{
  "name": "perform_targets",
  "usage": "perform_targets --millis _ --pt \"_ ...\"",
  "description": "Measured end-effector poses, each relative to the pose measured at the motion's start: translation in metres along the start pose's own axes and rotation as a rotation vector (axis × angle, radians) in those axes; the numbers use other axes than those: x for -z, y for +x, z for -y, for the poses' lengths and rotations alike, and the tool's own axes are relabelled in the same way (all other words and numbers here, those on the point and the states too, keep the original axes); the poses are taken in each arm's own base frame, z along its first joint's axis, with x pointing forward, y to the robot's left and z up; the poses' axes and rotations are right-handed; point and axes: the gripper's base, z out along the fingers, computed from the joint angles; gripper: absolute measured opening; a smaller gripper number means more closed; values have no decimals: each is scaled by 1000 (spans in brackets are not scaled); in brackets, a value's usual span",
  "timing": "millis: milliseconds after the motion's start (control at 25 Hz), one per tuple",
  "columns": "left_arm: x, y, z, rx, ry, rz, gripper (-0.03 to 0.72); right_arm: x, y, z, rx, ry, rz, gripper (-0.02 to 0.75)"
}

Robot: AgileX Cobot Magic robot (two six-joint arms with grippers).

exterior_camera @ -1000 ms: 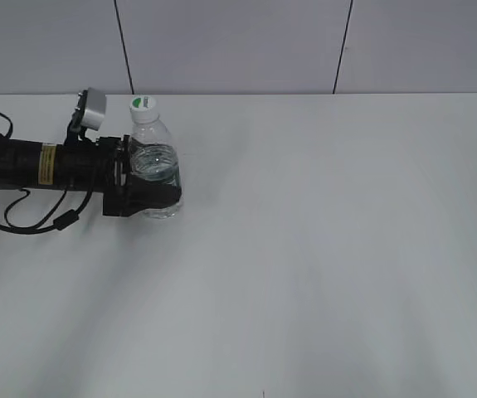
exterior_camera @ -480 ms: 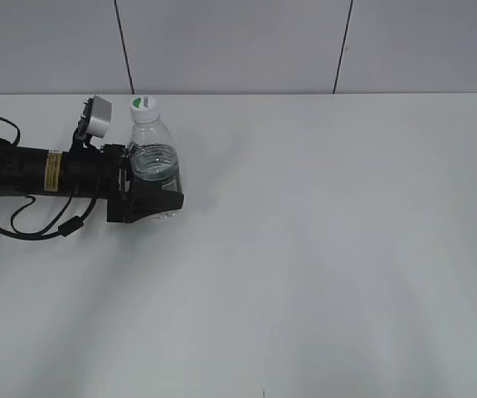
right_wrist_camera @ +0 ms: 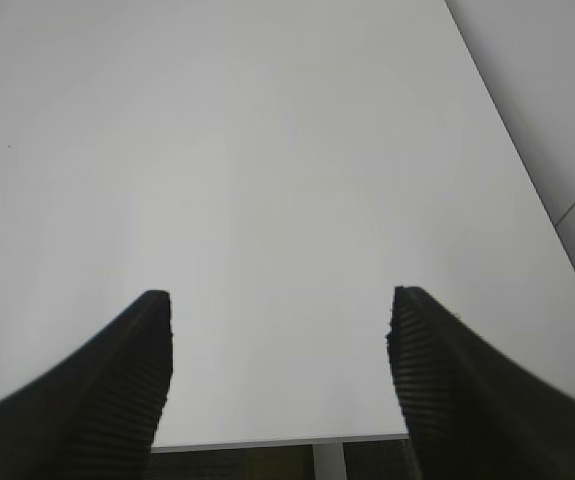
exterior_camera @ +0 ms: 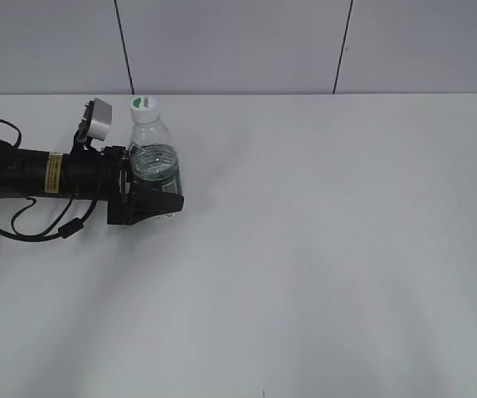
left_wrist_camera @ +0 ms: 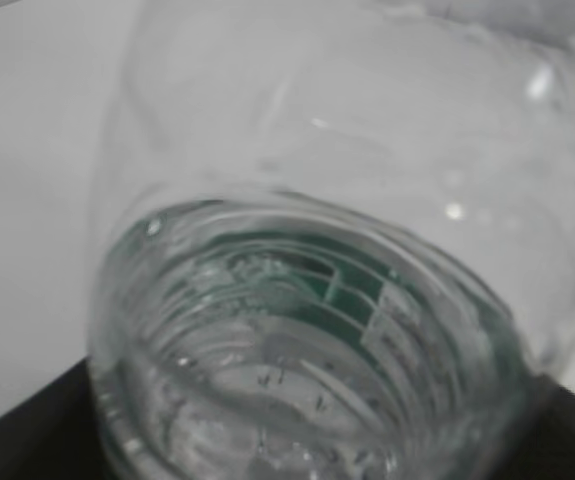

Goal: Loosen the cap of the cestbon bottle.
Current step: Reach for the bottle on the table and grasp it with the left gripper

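Near the far left of the plain white table (exterior_camera: 321, 249), close to its back edge where the grey panelled wall (exterior_camera: 238, 41) rises, stands the cestbon bottle (exterior_camera: 153, 162), a small clear plastic water bottle, upright, with its small round white screw cap (exterior_camera: 143, 107) bearing a green mark on top. Reaching in level from the left edge, the black left gripper (exterior_camera: 148, 199) has its jaws clamped around the bottle's lower body; the left wrist view is filled by the ribbed clear plastic and a green band. Open tabletop spreads to the right and front of the bottle. Over bare table, the right gripper (right_wrist_camera: 279, 370) has its ridged black fingers (right_wrist_camera: 127, 370) spread apart, holding nothing.
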Motion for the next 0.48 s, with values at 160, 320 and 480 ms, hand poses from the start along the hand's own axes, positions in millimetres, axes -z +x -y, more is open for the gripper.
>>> perform_targets --millis 160,320,480 --pt "0 0 0 0 0 0 580 0 0 0 0 0 0 518" --pt "0 0 0 0 0 0 580 0 0 0 0 0 0 518" --pt "0 0 0 0 0 0 580 0 0 0 0 0 0 518"
